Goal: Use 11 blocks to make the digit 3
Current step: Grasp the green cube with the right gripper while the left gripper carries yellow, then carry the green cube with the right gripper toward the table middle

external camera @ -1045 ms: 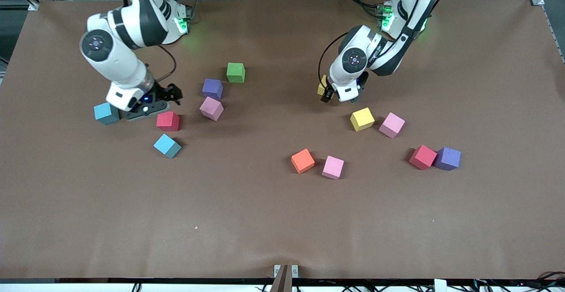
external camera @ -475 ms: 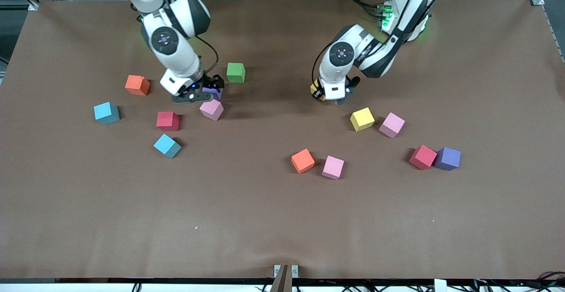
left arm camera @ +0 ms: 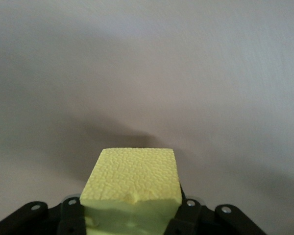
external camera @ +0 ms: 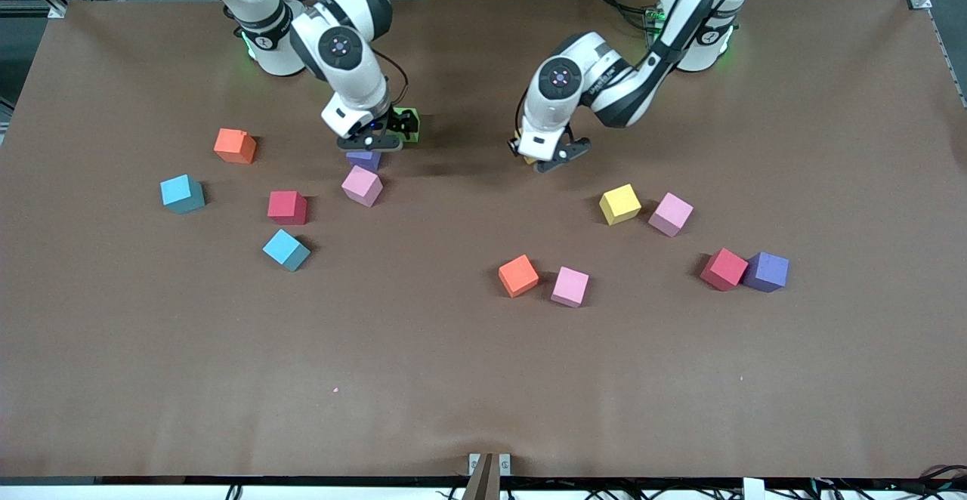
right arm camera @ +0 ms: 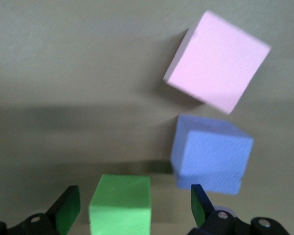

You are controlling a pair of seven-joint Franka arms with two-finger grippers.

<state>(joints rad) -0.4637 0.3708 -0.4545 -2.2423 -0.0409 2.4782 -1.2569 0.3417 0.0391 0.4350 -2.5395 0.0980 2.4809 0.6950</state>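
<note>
From the front, the blocks lie scattered over the brown counter (external camera: 483, 379), none yet touching in the shape of a 3. The right gripper (external camera: 369, 140) hangs low over the green block (external camera: 408, 125) and the purple block (external camera: 363, 159), with the pink block (external camera: 362, 186) just nearer the camera. The left gripper (external camera: 550, 157) is over bare counter toward the middle, and a sliver of a yellow block (external camera: 519, 146) shows under it. A second yellow block (external camera: 620, 204) sits beside another pink one (external camera: 670, 214).

In the left wrist view, the yellow block (left arm camera: 133, 188) is clamped between the jaws, held by its two side faces, its pebbled top showing. It looks like light foam, soft enough to dent at the edge, so flat opposite faces are the place to take it.

In the right wrist view, the jaws stand open with the green block (right arm camera: 120, 204) between them, not yet touched. The purple block (right arm camera: 211, 152) lies just outside one finger (right arm camera: 198, 203), close enough that I would expect a nudge on the way down. The pink block (right arm camera: 216, 61) lies right next to the purple one.
</note>
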